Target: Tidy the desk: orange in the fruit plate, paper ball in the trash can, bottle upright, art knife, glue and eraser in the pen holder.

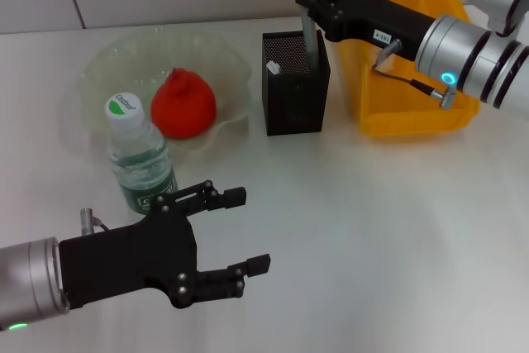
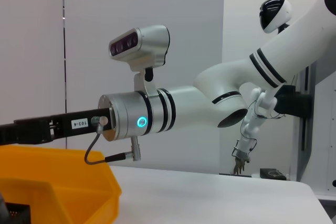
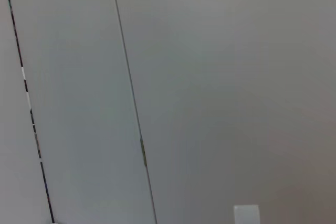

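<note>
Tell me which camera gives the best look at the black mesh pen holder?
The head view: the pen holder stands whole there, between the fruit plate and the trash can. The left wrist view catches at most a dark sliver at its edge; the right wrist view shows only wall.

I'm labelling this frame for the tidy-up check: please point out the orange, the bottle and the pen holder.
orange [image 1: 183, 105], head view, middle of its wrinkled red skin.
bottle [image 1: 124, 110], head view, top of its cap.
pen holder [image 1: 297, 97], head view, front mesh wall.
</note>
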Robot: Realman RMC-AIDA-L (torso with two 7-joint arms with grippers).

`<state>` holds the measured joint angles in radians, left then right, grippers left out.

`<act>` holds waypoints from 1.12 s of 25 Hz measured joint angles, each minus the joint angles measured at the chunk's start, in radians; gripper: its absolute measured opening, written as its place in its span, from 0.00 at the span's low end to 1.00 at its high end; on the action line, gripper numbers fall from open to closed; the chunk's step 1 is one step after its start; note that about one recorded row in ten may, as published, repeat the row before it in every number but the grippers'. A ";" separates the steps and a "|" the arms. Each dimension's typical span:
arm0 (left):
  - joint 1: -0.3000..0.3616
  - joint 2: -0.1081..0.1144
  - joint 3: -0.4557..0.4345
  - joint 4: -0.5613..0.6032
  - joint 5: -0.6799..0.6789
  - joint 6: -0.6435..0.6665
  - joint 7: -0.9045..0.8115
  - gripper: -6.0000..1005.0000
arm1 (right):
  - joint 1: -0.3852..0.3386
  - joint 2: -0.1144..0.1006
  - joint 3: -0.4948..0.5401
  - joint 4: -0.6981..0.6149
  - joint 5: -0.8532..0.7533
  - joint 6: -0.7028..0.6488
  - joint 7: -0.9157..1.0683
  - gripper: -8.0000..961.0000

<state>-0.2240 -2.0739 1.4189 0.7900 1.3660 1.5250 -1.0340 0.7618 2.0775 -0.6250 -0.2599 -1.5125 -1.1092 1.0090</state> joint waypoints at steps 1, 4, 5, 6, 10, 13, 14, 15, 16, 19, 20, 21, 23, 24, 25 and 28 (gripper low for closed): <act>0.000 0.000 0.000 0.000 0.000 0.000 0.000 0.80 | 0.000 0.000 0.000 0.000 0.000 0.002 0.000 0.15; 0.000 0.000 0.000 0.000 -0.001 0.000 0.000 0.80 | 0.001 0.001 0.001 0.001 0.000 0.009 0.000 0.15; 0.000 0.000 0.000 0.000 -0.001 0.000 0.000 0.80 | 0.001 0.001 0.001 0.001 0.000 0.013 0.000 0.15; 0.000 0.000 0.000 0.000 -0.001 0.000 0.000 0.80 | 0.002 0.001 0.001 0.001 0.000 0.019 0.000 0.15; 0.000 0.000 0.000 0.000 -0.001 0.001 0.000 0.80 | 0.004 0.001 0.000 0.000 0.000 0.029 0.002 0.15; 0.000 0.000 0.000 0.000 -0.001 0.001 0.000 0.80 | 0.004 0.001 -0.005 -0.002 0.000 0.030 0.002 0.15; 0.000 0.000 0.000 0.000 -0.001 0.001 0.000 0.80 | 0.006 0.001 -0.007 -0.002 0.000 0.032 0.004 0.15; 0.000 0.000 0.000 0.000 -0.001 0.001 0.000 0.80 | 0.007 0.001 -0.008 -0.003 0.000 0.035 0.005 0.15; 0.000 0.000 0.000 0.000 -0.001 0.001 0.000 0.80 | 0.010 0.001 -0.010 -0.003 0.001 0.038 0.006 0.15; -0.001 0.000 0.000 0.000 -0.001 0.001 0.000 0.80 | 0.012 0.001 -0.012 -0.002 0.001 0.042 0.007 0.18; -0.002 0.000 0.000 0.000 -0.001 0.001 0.000 0.80 | 0.012 0.001 -0.012 -0.003 0.001 0.042 0.007 0.21; -0.002 0.000 0.000 0.000 -0.001 0.001 0.000 0.80 | 0.012 0.001 -0.013 -0.004 0.000 0.042 0.007 0.24; -0.001 0.000 0.000 0.000 -0.001 0.002 0.000 0.80 | 0.013 0.001 -0.013 -0.006 -0.002 0.041 0.007 0.29; -0.002 0.000 0.000 0.000 -0.001 0.002 0.000 0.80 | 0.013 0.001 -0.013 -0.007 -0.003 0.039 0.007 0.32; -0.001 0.000 0.000 0.000 -0.001 0.002 0.000 0.80 | 0.014 0.000 -0.013 -0.010 -0.004 0.037 0.007 0.36; -0.001 0.001 -0.001 -0.002 -0.002 0.002 0.000 0.80 | 0.010 -0.001 -0.013 -0.027 -0.005 0.034 0.014 0.50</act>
<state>-0.2255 -2.0729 1.4176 0.7880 1.3644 1.5272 -1.0339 0.7717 2.0761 -0.6382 -0.2866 -1.5175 -1.0751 1.0230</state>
